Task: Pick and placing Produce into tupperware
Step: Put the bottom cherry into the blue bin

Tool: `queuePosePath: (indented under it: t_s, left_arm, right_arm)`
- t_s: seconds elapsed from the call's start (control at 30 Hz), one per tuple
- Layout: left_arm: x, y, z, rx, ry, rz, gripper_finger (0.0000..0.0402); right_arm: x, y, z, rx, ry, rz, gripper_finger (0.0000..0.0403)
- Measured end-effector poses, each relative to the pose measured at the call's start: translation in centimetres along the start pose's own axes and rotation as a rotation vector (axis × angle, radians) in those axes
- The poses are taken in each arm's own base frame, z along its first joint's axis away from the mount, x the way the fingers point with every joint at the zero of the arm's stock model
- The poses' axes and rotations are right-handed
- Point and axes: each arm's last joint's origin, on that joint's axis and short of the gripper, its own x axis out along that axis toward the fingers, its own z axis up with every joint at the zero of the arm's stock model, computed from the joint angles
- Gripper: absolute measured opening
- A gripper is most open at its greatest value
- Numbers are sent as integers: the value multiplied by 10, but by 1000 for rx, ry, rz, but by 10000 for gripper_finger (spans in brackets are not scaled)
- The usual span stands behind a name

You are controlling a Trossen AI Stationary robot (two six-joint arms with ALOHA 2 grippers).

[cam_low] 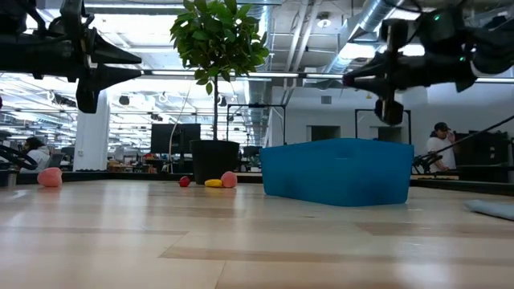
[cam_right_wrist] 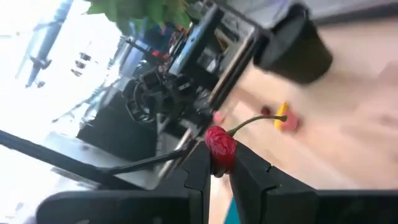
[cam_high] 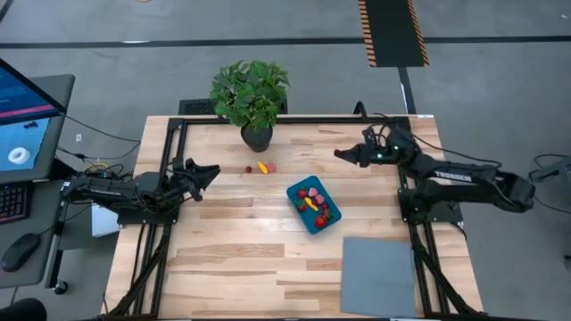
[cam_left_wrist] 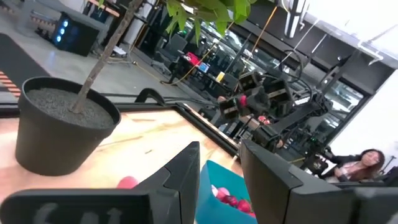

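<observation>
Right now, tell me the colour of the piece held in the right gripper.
Red with a thin green stem: a cherry pinched in the right gripper. It shows best in the right wrist view.

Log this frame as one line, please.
right gripper: holding cherry above table | left gripper: open, empty | tub: partly filled | three pieces near plant

Pale wooden table (cam_high: 232, 259); smooth blue plastic tupperware (cam_high: 299, 214).
</observation>
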Motion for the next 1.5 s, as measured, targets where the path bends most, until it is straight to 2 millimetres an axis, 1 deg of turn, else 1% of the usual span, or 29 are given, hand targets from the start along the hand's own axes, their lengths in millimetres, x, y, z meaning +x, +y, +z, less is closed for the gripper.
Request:
queuePosePath:
  t_s: [0.1, 0.17, 0.27, 0.47, 0.8, 1.0, 1.17, 1.3, 1.5]
  left_arm:
    - [0, 0, 0, -14, 0, 1, 107]
    - [0, 0, 0, -26, -2, 4, 107]
    - [0, 0, 0, -32, -2, 4, 107]
    - [0, 0, 0, -57, 1, 1, 107]
    - [0, 1, 0, -41, -13, 27, 107]
    - [0, 2, 0, -30, -29, 66, 107]
    - [0, 3, 0, -26, -27, 72, 107]
    - [0, 3, 0, -25, -25, 68, 107]
    - [0, 3, 0, 46, -29, 81, 107]
  right_arm:
    - [4, -9, 1, 112, 37, 8, 71]
    - [6, -12, 4, 115, 30, 29, 71]
    - [11, -9, 5, 71, 7, 71, 71]
    - [18, 7, 6, -60, -71, 197, 71]
    - [24, 14, -3, -111, -65, 199, 71]
    - [25, 15, -5, -112, -77, 192, 71]
    - [26, 17, -8, -151, -56, 211, 71]
    - [27, 23, -12, -325, -32, 264, 71]
    - [31, 31, -24, -747, -44, 315, 71]
